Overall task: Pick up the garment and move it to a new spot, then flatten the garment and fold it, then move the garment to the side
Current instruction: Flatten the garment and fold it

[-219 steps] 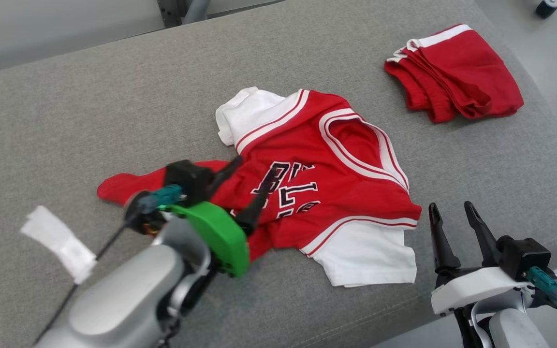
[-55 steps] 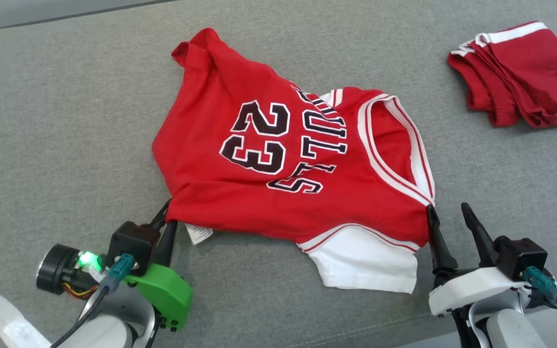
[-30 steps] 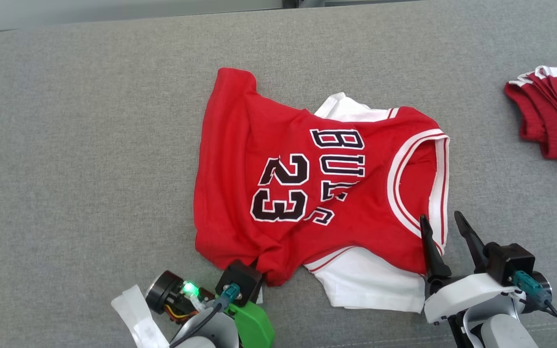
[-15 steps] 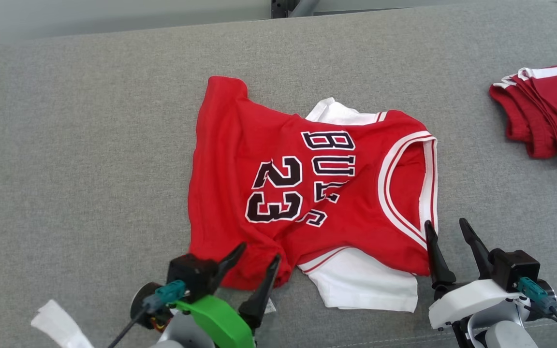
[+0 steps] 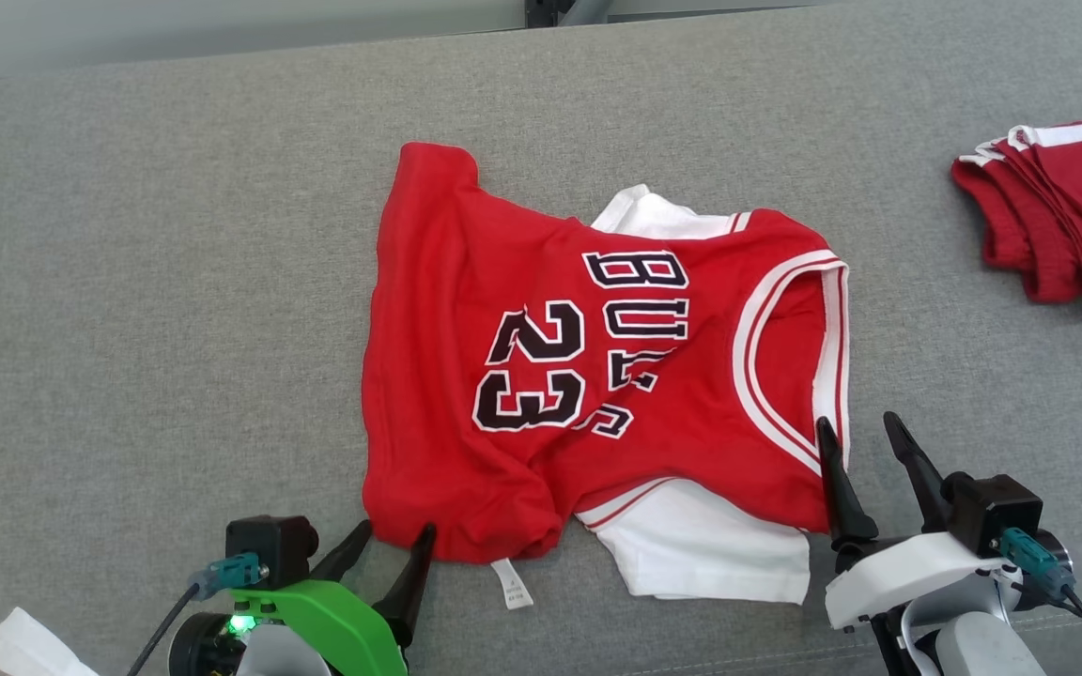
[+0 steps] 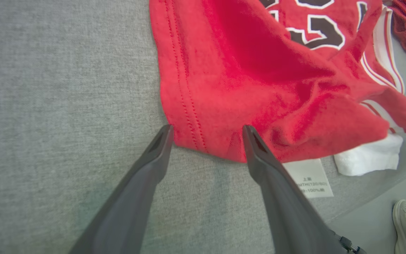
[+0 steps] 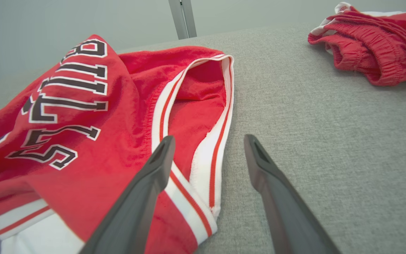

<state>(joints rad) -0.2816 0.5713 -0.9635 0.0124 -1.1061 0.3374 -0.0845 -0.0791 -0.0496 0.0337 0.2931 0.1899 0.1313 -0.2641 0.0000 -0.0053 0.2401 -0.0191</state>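
Now the left pincer (image 5: 397, 533), at the lower left of the head view, stands wide open. A second ago it was already open, and it has moved to the hem corner of the red basketball jersey with black "23" lettering (image 5: 597, 376), tips just at that hem's edge. The jersey lies mid-frame on the grey fabric-covered bench (image 5: 175, 282), number side up and free of both pincers. Its lower-left corner is bunched, a white care label (image 5: 511, 582) pokes out, and a white sleeve (image 5: 710, 554) shows beneath. The move to a new spot looks finished, so flattening comes next. At the lower right, the right pincer (image 5: 857, 427) remains wide, beside the striped trim. Folded red shorts (image 5: 1058, 225) sit well apart, upper right.
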